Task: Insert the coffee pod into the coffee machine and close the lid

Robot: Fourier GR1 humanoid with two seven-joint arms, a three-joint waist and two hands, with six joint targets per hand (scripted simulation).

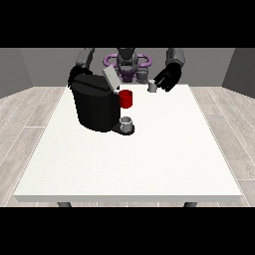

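Hand [167, 78] at your view's right: beside pod [152, 86], grasp unclear. Machine [94, 102]: lid [110, 78] up. Left for you: insertion, closing.

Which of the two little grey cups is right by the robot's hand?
The small grey pod at the table's far edge, just beside the hand at the view's right. The other grey cup stands nearer the camera, on the black coffee machine's base.

A large white table [149, 164] stands on pale plank floor [30, 114] before grey walls [50, 62].
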